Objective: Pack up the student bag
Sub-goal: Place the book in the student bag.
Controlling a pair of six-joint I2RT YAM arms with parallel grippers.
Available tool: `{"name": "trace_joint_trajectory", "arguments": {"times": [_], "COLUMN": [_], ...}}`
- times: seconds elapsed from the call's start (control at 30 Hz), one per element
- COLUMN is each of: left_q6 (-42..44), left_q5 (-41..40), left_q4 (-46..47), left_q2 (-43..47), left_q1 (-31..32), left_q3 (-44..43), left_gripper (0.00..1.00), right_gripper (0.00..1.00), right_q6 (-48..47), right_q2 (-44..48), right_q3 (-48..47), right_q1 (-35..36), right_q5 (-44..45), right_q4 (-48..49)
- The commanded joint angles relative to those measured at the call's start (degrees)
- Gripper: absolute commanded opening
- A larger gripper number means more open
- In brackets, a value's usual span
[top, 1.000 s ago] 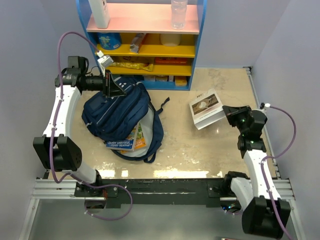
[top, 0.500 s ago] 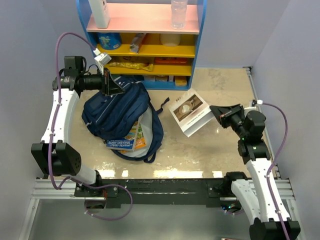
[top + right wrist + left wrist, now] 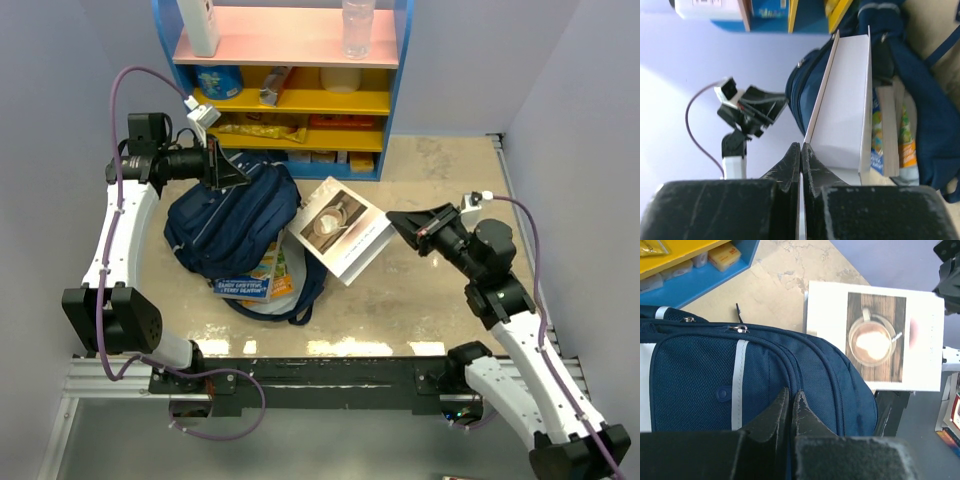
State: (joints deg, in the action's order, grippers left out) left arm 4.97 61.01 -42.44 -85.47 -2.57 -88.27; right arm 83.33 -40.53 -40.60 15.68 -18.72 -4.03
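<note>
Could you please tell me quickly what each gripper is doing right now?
Left gripper: closed, pinching the top fabric of the student bag.
Right gripper: closed on the edge of the white book.

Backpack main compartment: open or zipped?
Open. The backpack gapes at its near end with colourful books sticking out; left claw pinches its top fabric, right claw holds a white book.

The navy blue student bag (image 3: pixel 235 225), a thin light stripe across its front pocket, lies slumped on the table's (image 3: pixel 430 290) left side, mouth gaping toward the near edge.
</note>
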Motion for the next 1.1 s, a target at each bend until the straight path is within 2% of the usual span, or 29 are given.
{"name": "trace_joint_trajectory", "arguments": {"times": [0.0, 0.3, 0.43, 0.57, 0.63, 0.77, 0.87, 0.9, 0.97, 1.07], "left_q6": [-4.4, -4.6, -8.5, -13.0, -15.3, -13.6, -11.0, -9.8, -9.0, -8.1], "left_q5": [7.7, 8.2, 9.6, 11.3, 12.1, 12.1, 11.4, 10.8, 10.2, 8.8], "left_q4": [9.5, 9.4, 10.0, 14.4, 16.1, 14.1, 11.9, 11.4, 10.5, 10.0], "left_q2": [3.0, 3.7, 4.1, 4.9, 5.5, 5.4, 5.4, 5.4, 5.3, 5.1], "left_q1": [-0.1, 0.0, 0.0, 0.1, 0.1, 0.2, 0.2, 0.1, 0.2, 0.2], "left_q3": [-3.3, -3.9, -4.4, -2.8, -1.8, -1.4, -1.7, -1.7, -1.7, -1.6], "left_gripper": [0.0, 0.0, 0.0, 0.0, 0.0, 0.0, 0.0, 0.0, 0.0, 0.0], "right_gripper": [0.0, 0.0, 0.0, 0.0, 0.0, 0.0, 0.01, 0.17, 0.38, 0.5], "right_q6": [4.0, 4.3, 2.5, -0.9, -2.1, -4.5, -5.5, -6.0, -8.1, -12.5], "right_q2": [-1.8, -13.1, -19.7, -28.0, -35.4, -45.0, -46.0, -45.4, -43.3, -40.5], "right_q3": [-2.8, -3.9, -4.4, -5.6, -9.0, -15.1, -14.6, -14.0, -12.7, -10.5], "right_q1": [6.5, 20.1, 23.9, 27.6, 28.8, 32.6, 33.9, 34.0, 34.1, 34.1], "right_q5": [5.8, 14.0, 20.6, 27.8, 28.2, 27.4, 27.2, 28.3, 29.1, 30.8], "right_q4": [8.6, 17.8, 22.0, 28.2, 30.8, 29.8, 28.0, 26.0, 22.2, 17.1]}}
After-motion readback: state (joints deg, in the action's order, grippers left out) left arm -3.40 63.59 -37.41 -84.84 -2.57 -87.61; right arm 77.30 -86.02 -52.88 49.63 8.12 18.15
